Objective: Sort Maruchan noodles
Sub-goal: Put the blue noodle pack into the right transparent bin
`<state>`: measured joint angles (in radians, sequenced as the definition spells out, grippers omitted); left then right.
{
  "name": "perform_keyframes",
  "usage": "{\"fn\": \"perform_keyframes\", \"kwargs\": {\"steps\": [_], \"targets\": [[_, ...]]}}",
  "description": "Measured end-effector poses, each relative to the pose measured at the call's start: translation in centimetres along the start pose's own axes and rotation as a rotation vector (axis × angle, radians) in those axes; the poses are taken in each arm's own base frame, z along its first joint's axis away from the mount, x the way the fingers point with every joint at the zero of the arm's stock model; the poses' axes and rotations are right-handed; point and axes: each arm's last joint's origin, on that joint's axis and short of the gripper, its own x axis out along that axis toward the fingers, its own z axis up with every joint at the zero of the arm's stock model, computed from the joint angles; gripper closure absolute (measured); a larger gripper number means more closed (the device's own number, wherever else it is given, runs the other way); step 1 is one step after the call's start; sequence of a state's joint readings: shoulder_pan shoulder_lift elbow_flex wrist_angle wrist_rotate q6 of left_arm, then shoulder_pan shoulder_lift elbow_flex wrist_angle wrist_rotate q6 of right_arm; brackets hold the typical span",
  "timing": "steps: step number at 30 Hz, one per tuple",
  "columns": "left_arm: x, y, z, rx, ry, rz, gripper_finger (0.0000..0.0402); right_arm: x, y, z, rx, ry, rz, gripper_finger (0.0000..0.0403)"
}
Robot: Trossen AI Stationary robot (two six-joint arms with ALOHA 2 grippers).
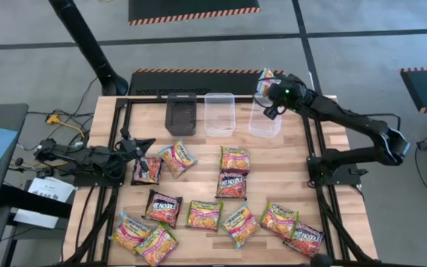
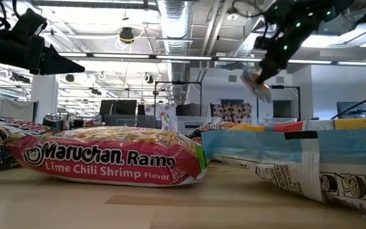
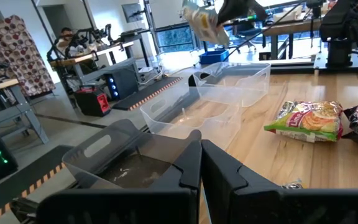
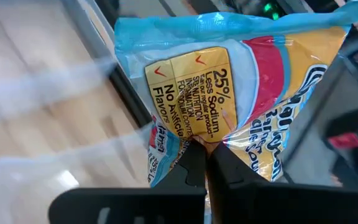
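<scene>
Several Maruchan noodle packets lie flat on the wooden table: orange-yellow-green ones such as and dark ones such as. At the far edge stand a black tub and two clear tubs. My right gripper is raised over the rightmost clear tub, shut on a light-blue and yellow packet. My left gripper hovers shut on the table's left side, well above a dark packet, and touches nothing. My right gripper pinches the light-blue packet between its two fingers at one edge. The fingers slant downward. The packet is lifted clear, tilted and sticking out beyond the fingertips, high above the clear tubs.
Black frame rails run along both sides of the table. A Lime Chili Shrimp packet and a pale blue packet lie close to the near edge. Bare wood stays free between the tubs and the packet rows.
</scene>
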<state>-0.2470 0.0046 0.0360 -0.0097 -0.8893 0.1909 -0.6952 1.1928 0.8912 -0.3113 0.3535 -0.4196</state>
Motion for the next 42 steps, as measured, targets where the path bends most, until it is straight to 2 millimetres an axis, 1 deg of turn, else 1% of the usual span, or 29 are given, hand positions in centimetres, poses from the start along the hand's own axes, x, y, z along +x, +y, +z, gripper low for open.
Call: {"fn": "perform_keyframes", "kwargs": {"steps": [5,8,11,16,22,32,35,42], "targets": [[0.0,0.0,0.0,0.0,0.0,0.0,0.0401,1.6,0.6,0.6,-0.047,0.117,-0.072,0.0394],[0.0,0.0,0.0,0.0,0.0,0.0,0.0402,2.5,1.3,1.0,-0.116,0.193,-0.104,0.0394],[0.0,0.0,0.0,0.0,0.0,0.0,0.0401,3.2,2.0,1.6,-0.166,0.248,-0.107,0.0394],[0.0,0.0,0.0,0.0,0.0,0.0,0.0401,4.7,3.6,1.7,-0.244,0.339,-0.105,0.0394],[0.0,0.0,0.0,0.0,0.0,0.0,0.0401,6.4,5.0,0.9,-0.251,0.466,-0.081,0.0394],[0.0,0.0,0.0,0.0,0.0,0.0,0.0401,9.0,6.6,-0.1,-0.315,0.557,-0.072,0.0387],[0.0,0.0,0.0,0.0,0.0,0.0,0.0401,9.4,6.8,-0.4,-0.337,0.58,-0.106,0.0379],[0.0,0.0,0.0,0.0,0.0,0.0,0.0401,9.6,6.7,-0.6,-0.358,0.59,-0.093,0.0356]]}}
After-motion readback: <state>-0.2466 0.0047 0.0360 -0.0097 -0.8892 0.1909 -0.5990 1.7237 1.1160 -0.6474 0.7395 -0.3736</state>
